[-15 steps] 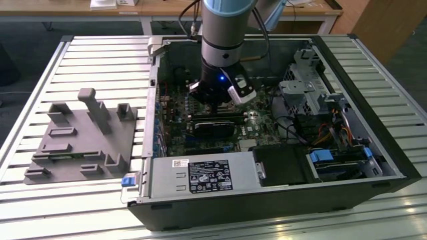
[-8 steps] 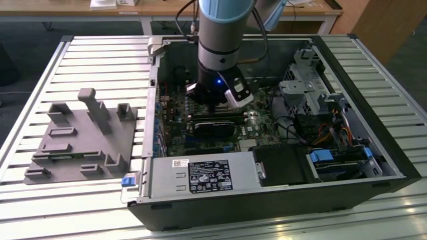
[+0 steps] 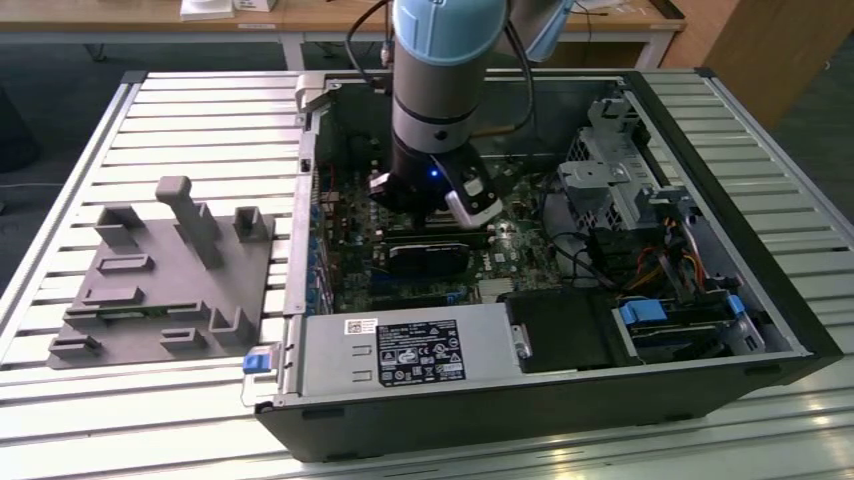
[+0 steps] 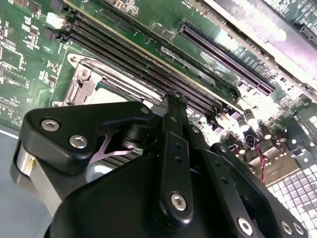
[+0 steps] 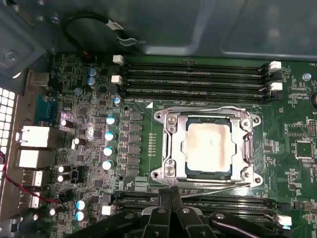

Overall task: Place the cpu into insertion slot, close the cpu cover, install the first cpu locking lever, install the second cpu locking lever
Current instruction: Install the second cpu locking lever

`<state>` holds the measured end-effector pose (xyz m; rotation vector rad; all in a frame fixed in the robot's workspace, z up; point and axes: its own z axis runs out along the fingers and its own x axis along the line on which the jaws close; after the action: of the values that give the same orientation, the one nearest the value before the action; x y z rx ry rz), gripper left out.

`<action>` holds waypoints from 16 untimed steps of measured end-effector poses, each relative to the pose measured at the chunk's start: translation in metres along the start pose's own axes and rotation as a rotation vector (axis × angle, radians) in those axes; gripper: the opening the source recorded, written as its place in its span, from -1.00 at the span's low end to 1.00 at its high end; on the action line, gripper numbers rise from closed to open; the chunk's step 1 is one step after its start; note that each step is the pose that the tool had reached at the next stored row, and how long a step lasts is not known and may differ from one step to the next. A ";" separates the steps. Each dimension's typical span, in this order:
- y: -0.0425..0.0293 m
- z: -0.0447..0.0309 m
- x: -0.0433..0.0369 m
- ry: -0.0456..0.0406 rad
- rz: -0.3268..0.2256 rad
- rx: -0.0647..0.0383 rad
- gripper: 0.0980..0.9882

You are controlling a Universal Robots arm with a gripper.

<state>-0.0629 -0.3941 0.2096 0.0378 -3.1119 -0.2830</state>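
Observation:
In the first wrist view the cpu (image 5: 208, 148), a pale beige square, lies in the insertion slot (image 5: 198, 174) on the green motherboard. The cpu cover (image 5: 171, 144), a metal frame with a window, lies flat around it. One thin locking lever (image 5: 208, 107) runs along the cover's side by the memory slots. Another lever (image 5: 218, 187) runs along the opposite side, nearest my gripper (image 5: 171, 191). The gripper is shut with nothing in it, its tips just off that edge. The second wrist view shows the gripper (image 4: 174, 101) beside the cover (image 4: 84, 87). In the exterior view the gripper (image 3: 434, 215) hangs inside the case.
Memory slots (image 5: 193, 74) flank the socket on both sides. A black card (image 3: 427, 255) and the labelled power supply (image 3: 407, 350) sit in the case nearer the camera. Drive cages (image 3: 614, 180) stand at the exterior view's right. A grey fixture (image 3: 160, 275) lies at its left.

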 end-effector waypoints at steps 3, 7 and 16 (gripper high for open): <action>-0.0011 0.0015 0.0025 -0.0019 -0.001 -0.016 -0.98; -0.0017 0.0052 0.0070 -0.0036 -0.001 -0.034 -0.98; -0.0032 0.0128 0.0073 -0.0045 -0.002 -0.067 -0.98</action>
<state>-0.0704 -0.3951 0.1966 0.0392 -3.1044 -0.3878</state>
